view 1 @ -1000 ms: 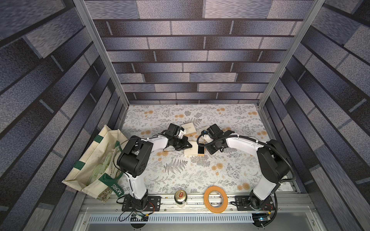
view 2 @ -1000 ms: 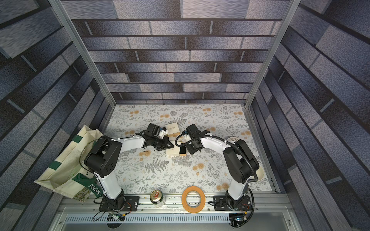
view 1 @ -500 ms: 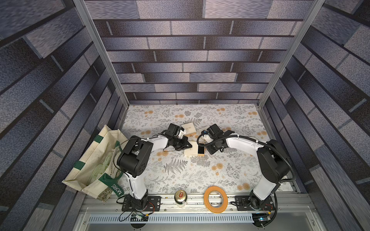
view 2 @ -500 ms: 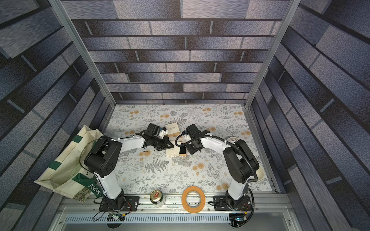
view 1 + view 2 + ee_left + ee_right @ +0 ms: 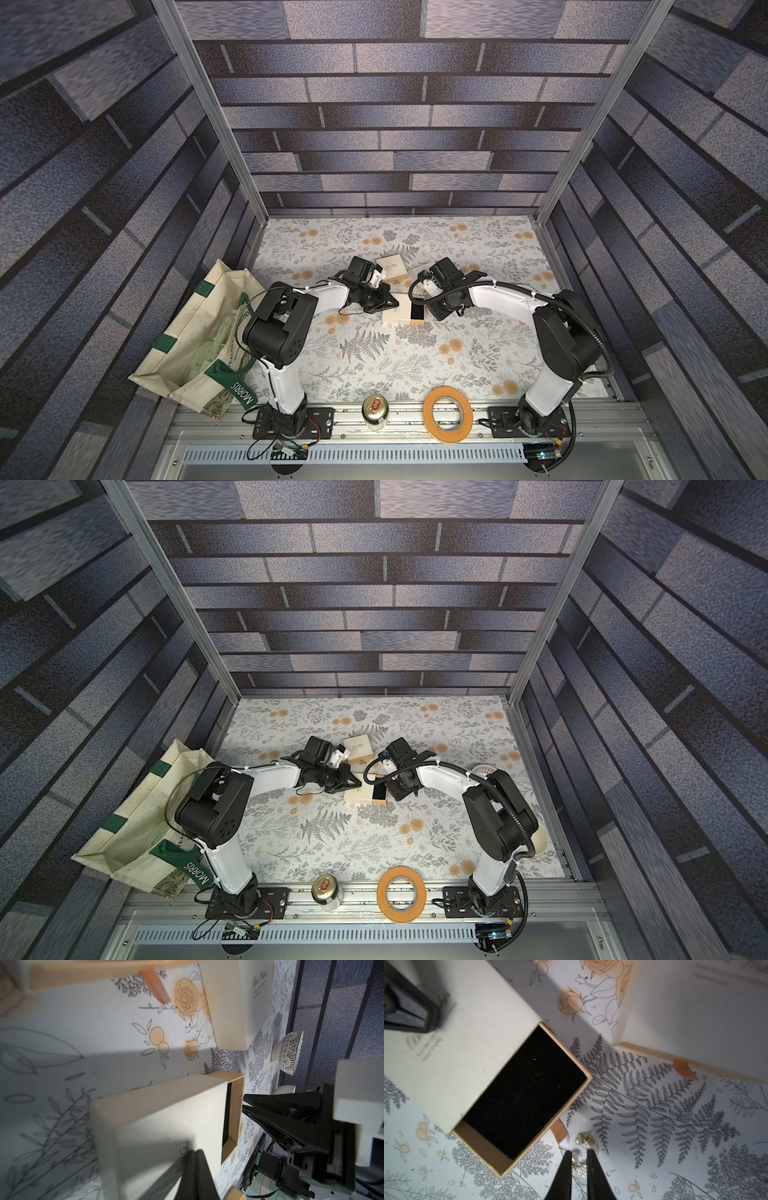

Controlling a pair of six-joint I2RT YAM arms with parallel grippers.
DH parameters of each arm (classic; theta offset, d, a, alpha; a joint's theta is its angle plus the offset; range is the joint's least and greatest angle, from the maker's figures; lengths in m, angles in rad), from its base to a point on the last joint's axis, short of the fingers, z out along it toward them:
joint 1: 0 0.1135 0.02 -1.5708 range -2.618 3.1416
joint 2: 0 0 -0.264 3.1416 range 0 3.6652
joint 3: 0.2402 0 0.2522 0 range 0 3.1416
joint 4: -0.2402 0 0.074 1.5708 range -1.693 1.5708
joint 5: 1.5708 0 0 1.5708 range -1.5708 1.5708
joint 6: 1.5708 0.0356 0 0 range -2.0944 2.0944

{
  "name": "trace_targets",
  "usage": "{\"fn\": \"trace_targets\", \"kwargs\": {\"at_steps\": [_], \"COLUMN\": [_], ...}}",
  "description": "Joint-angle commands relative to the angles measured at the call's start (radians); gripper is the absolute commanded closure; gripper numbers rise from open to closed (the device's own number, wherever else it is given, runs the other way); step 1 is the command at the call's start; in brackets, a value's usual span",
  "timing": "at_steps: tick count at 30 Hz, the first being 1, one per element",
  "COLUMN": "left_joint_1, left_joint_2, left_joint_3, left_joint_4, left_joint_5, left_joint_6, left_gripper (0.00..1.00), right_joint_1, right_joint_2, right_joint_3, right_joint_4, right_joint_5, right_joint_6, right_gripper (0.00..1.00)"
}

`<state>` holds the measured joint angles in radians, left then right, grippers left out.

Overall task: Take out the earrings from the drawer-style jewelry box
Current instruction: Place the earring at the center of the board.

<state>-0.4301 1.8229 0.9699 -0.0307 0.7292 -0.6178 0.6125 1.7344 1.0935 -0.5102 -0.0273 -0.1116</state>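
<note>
Right gripper point(image 5: 579, 1152) has eased slightly open, releasing the earrings point(image 5: 586, 1140) beside the emptied drawer point(image 5: 525, 1093); shut, empty left gripper point(image 5: 196, 1153) pins the box point(image 5: 166, 1115).

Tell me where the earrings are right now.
In the right wrist view, the earrings lie on the floral table cover outside the open drawer, beside its peach pull tab, at the right gripper.

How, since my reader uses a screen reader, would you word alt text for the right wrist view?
A black-lined drawer, pulled partway out of its cream sleeve, shows empty. Two pearl-and-gold earrings lie on the floral tabletop beside it, one between the narrowly parted jaws of the right gripper.
</note>
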Motion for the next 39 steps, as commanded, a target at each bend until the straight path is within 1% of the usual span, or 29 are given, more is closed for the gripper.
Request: {"fn": "trace_targets", "kwargs": {"at_steps": [1,19,39], "left_joint_1": [0.001,0.000,-0.007], "left_joint_2": [0.070,0.064,0.033], "left_joint_3": [-0.045,-0.029,0.017], "left_joint_4": [-0.136,-0.148,-0.189], "left_joint_5": [-0.136,-0.127,-0.134], "left_joint_6": [0.008,0.010,0.015], "left_gripper": [1.00,1.00,1.00], "right_joint_1": [-0.008,-0.008,-0.008], "right_joint_2": [0.010,0.001,-0.010], "right_joint_3": [-0.004,0.002,0.000], "right_joint_4": [-0.017,-0.016,-0.007], "right_joint_5": [0.010,0.014,0.017], "right_joint_6": [0.009,0.012,0.015], "right_gripper": [0.83,0.80,0.79]}}
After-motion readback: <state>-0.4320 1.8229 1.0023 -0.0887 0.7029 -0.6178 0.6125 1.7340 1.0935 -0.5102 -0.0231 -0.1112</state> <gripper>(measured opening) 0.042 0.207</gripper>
